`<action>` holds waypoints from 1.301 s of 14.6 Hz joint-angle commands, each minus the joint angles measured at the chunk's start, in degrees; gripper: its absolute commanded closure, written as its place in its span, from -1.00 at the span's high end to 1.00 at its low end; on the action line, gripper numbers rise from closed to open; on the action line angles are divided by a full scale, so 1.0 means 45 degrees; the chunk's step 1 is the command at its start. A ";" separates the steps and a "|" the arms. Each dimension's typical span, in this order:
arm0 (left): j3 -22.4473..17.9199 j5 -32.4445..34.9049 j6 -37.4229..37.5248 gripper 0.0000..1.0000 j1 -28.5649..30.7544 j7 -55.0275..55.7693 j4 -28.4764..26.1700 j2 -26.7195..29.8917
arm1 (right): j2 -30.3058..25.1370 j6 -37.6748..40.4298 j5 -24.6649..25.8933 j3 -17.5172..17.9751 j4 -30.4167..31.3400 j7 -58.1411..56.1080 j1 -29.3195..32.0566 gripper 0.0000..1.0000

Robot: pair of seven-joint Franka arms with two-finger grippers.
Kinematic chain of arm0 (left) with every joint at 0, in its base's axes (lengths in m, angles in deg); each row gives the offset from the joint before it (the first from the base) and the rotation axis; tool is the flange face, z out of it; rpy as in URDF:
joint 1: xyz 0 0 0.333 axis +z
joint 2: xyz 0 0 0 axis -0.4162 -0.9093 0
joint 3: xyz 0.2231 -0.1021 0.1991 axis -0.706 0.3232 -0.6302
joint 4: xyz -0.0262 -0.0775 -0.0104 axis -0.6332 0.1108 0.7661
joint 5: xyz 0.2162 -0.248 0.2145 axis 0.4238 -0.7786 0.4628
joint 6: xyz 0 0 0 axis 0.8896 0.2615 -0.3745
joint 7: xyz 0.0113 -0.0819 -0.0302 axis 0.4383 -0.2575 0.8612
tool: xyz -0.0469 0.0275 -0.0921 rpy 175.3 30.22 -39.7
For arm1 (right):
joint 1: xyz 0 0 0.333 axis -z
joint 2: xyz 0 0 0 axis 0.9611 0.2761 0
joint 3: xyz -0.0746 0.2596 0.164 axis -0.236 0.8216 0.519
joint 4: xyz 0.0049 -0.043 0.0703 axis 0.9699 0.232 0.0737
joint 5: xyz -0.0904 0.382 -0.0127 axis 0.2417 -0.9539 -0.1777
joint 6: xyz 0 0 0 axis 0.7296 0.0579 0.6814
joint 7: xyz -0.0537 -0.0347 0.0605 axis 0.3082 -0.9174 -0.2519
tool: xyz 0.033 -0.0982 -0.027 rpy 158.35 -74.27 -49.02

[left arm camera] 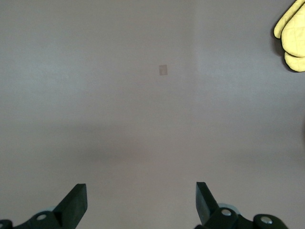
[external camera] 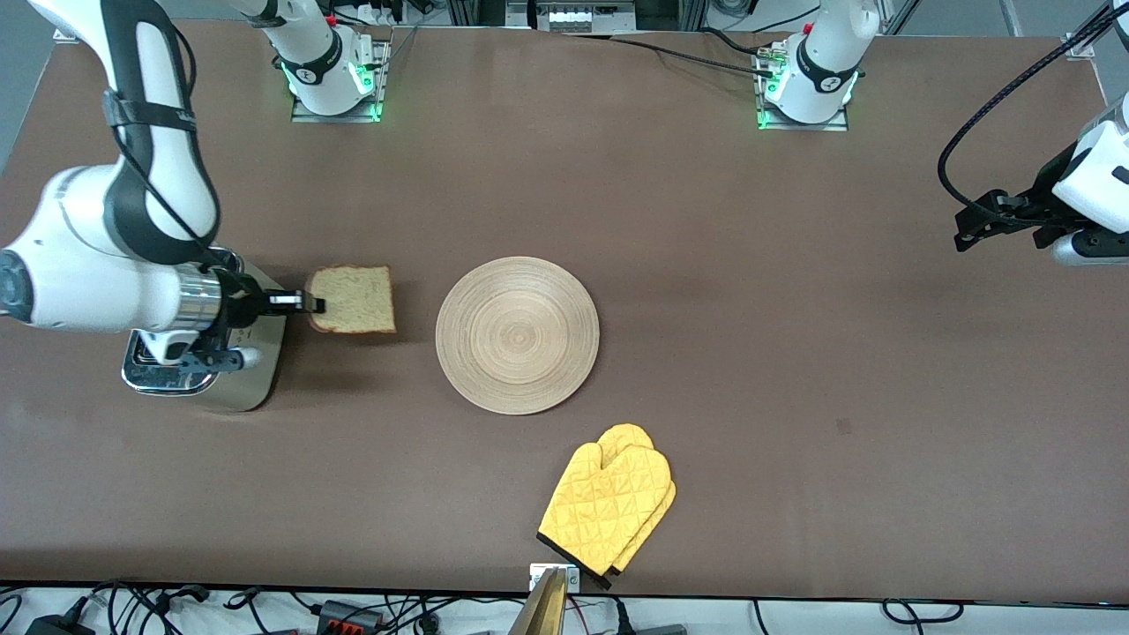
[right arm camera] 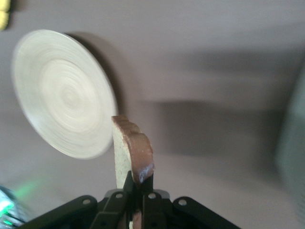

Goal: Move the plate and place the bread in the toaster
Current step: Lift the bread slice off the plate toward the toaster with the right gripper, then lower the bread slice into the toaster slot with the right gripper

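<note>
Gripping the bread's (external camera: 353,300) crust edge, right gripper (external camera: 310,304) hovers beside toaster (external camera: 207,370).

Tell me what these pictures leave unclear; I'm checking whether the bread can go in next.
- Toaster slots: front view, covered by the right arm; right wrist view shows only a blur at the edge.
- Right gripper shut on the bread: how high it is held over the table, not clear from the front view.
- Left gripper: open, fingertips only in the left wrist view; in the front view, only the arm behind it is cut off by the edge.
- Plate: blurred in the right wrist view.
</note>
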 commanded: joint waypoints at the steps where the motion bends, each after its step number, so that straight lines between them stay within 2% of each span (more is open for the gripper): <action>1: 0.0111 -0.0184 0.0341 1.00 0.0055 -0.0109 0.0419 -0.0123 | 0.0183 0.1315 0.2204 -0.0219 -0.1575 0.0320 0.0058 -1.00; 4: 0.0130 -0.0184 0.0361 1.00 0.0055 -0.0090 0.0555 -0.0142 | 0.0163 0.2153 0.4531 -0.0628 -0.2317 0.0086 0.0058 -1.00; 6: 0.0130 -0.0184 0.0361 1.00 0.0055 -0.0090 0.0555 -0.0142 | 0.0183 0.2878 0.5587 -0.0669 -0.3098 -0.0264 0.0077 -1.00; 11: 0.0130 -0.0184 0.0361 1.00 0.0016 -0.0090 0.0555 -0.0142 | 0.0183 0.3349 0.7854 -0.0708 -0.3902 -0.1200 0.0058 -1.00; 19: 0.0149 -0.0184 0.0361 1.00 -0.0003 -0.0070 0.0555 -0.0142 | 0.0982 0.2182 0.8131 -0.0942 -0.3883 -0.1457 0.0155 -1.00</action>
